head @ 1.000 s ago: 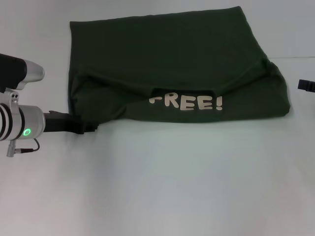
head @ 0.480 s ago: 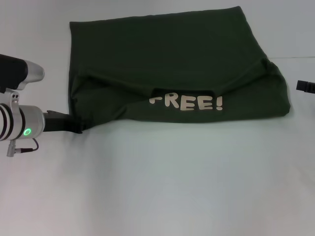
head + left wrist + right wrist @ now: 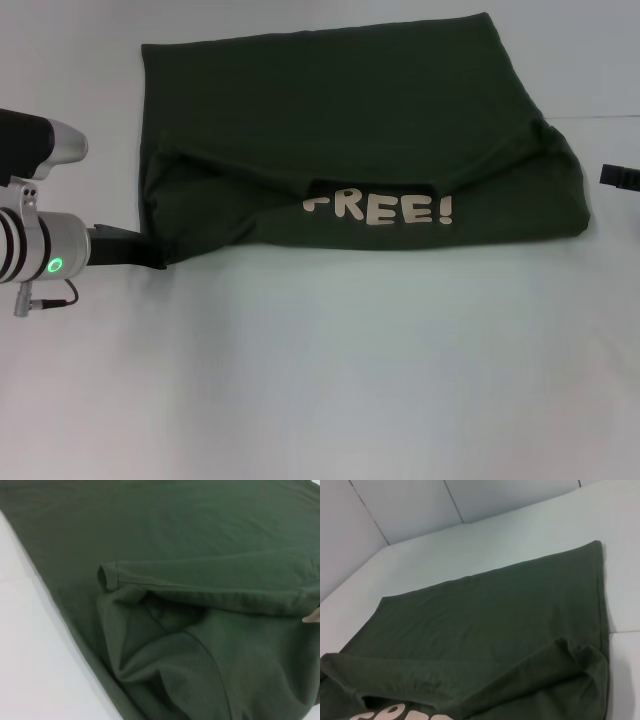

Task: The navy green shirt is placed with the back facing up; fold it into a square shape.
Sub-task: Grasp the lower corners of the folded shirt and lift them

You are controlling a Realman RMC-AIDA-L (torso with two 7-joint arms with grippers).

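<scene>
Head view shows the navy green shirt (image 3: pixel 350 150) lying on the white table (image 3: pixel 350 380), its near part folded up so the cream letters "FREE!" (image 3: pixel 380 208) face up; the left gripper (image 3: pixel 150 252) sits at the shirt's near left corner, and the right gripper (image 3: pixel 620 177) is parked at the right edge, fingers impossible to tell for either. Left wrist view shows bunched shirt folds and a hem (image 3: pixel 210 592) close up. Right wrist view shows the flat shirt back (image 3: pixel 490 610).

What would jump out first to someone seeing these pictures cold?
The large dark olive-green cotton T-shirt lies partly folded on the white table, its near part bunched over so the cream block letters "FREE!" show at the front. The left pincer reaches in at the shirt's near left corner. The right pincer only peeks in at the right edge of the head view, clear of the shirt.
</scene>
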